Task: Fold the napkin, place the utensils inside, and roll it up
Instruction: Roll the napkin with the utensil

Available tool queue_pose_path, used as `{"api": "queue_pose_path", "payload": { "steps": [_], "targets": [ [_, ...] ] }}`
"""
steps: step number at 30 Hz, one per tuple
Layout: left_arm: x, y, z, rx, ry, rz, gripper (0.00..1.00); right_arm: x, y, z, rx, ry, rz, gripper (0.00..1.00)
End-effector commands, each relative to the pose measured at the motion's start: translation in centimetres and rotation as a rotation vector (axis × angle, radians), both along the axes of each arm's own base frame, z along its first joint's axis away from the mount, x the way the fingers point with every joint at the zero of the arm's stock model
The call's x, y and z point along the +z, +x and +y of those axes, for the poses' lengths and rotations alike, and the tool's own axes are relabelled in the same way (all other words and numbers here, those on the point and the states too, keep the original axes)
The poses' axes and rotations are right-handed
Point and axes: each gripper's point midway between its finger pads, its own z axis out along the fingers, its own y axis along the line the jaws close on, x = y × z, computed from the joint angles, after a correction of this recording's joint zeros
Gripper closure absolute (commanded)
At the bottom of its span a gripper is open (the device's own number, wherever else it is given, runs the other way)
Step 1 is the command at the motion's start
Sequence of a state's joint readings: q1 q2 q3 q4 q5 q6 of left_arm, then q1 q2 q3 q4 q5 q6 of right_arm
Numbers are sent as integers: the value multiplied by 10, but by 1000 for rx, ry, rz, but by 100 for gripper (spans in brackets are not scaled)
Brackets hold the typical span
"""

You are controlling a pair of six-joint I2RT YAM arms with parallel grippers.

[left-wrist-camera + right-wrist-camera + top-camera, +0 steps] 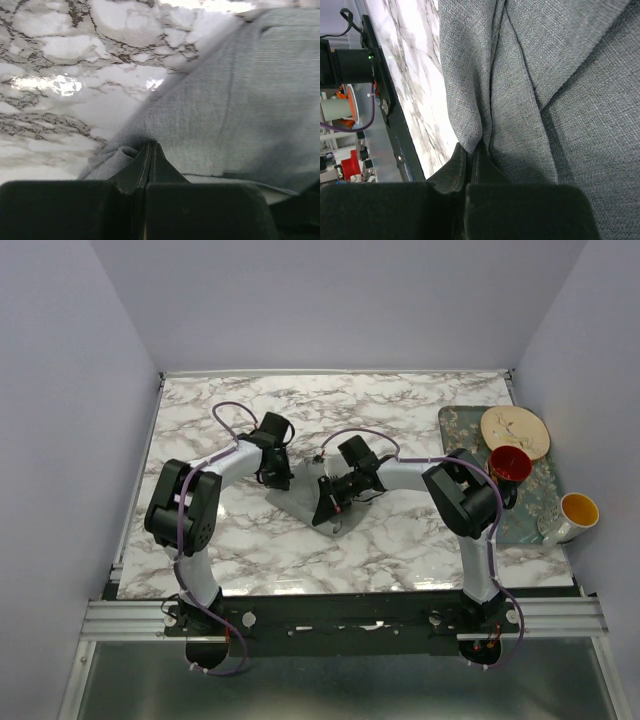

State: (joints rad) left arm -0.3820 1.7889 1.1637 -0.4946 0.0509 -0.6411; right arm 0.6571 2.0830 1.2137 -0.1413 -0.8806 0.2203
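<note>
Left gripper (150,151), left wrist view: jaws pinched closed on napkin (240,100) edge, over marble table (75,75). Right wrist view: right gripper (470,156) clamped tight on a napkin fold. Top view: napkin bunched mid-table between both grippers; tray (530,515) far right.

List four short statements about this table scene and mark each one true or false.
1. The left gripper is shut on an edge of the thin grey-green cloth napkin. True.
2. The right gripper hangs open above the cloth. False: it is shut on a fold of the napkin.
3. The red cup stands on the floral-patterned grey tray. True.
4. The round beige plate lies on the marble in front of the left arm. False: it lies on the far end of the tray, at the right side of the table.
</note>
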Motion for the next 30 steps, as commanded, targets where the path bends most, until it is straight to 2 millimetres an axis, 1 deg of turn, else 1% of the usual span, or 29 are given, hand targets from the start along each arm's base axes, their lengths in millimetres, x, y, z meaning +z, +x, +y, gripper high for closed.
{"api": "queue_pose_path", "payload": {
  "steps": [1, 2, 4, 6, 7, 8, 9, 10, 12, 13, 14, 15, 16, 17, 18, 19, 20, 21, 22, 23, 24, 25, 27, 28, 29, 30],
  "targets": [
    [-34, -20, 34, -62, 197, 122, 100, -40, -12, -24, -39, -185, 46, 99],
    [-36, -22, 37, -65, 208, 132, 100, -40, -10, -25, -45, -190, 42, 99],
    [-32, -22, 47, -53, 247, 108, 100, -42, -9, -27, -52, -199, 30, 99],
    [-17, -13, 50, -38, 260, 54, 100, -43, -9, -27, -50, -196, 30, 99],
    [-8, -8, 48, -33, 253, 27, 100, -44, -11, -27, -47, -197, 36, 99],
    [5, -3, 43, -39, 240, -12, 100, -45, -10, -27, -51, -197, 38, 99],
    [12, 1, 40, -47, 235, -32, 100, -46, -10, -27, -52, -198, 37, 99],
    [23, 7, 33, -61, 222, -64, 100, -46, -10, -27, -50, -194, 37, 99],
    [40, 8, 22, -84, 190, -109, 94, -45, -9, -27, -50, -193, 32, 99],
    [43, 5, 16, -100, 165, -114, 83, -45, -9, -26, -48, -190, 32, 99],
    [51, 3, 12, -114, 151, -133, 76, -44, -9, -25, -46, -185, 32, 100],
    [54, 0, 5, -135, 140, -144, 71, -43, -9, -24, -41, -181, 34, 99],
    [53, -5, 1, -151, 124, -143, 62, -43, -8, -24, -41, -178, 30, 100],
    [61, -10, -7, -176, 82, -161, 59, -42, -8, -23, -38, -175, 30, 100],
    [65, -12, -13, -191, 53, -181, 58, -43, -9, -23, -30, -169, 29, 99],
    [57, -25, -18, -216, 25, -159, 58, -42, -9, -23, -26, -165, 23, 99],
    [55, -30, -20, -219, -5, -155, 58, -42, -9, -23, -22, -165, 18, 99],
    [62, -38, -32, -235, -89, -160, 58, -43, -8, -24, -26, -171, 14, 99],
    [52, -50, -32, -227, -108, -122, 60, -43, -8, -24, -22, -169, 7, 99],
    [55, -56, -35, -227, -149, -122, 60, -44, -9, -24, -17, -169, 8, 99],
    [60, -59, -45, -217, -223, -123, 60, -44, -9, -24, -16, -166, 6, 99],
    [53, -68, -44, -205, -240, -99, 60, -45, -8, -25, -17, -170, 2, 99],
    [60, -73, -48, -175, -286, -108, 58, -48, -9, -25, -15, -170, 8, 99],
    [56, -78, -45, -125, -291, -86, 54, -49, -10, -25, -17, -174, 10, 99],
    [62, -80, -42, -87, -298, -102, 52, -51, -9, -26, -23, -178, 7, 99],
    [63, -79, -40, -53, -306, -119, 50, -52, -9, -27, -27, -177, 1, 99]
  ]
}}
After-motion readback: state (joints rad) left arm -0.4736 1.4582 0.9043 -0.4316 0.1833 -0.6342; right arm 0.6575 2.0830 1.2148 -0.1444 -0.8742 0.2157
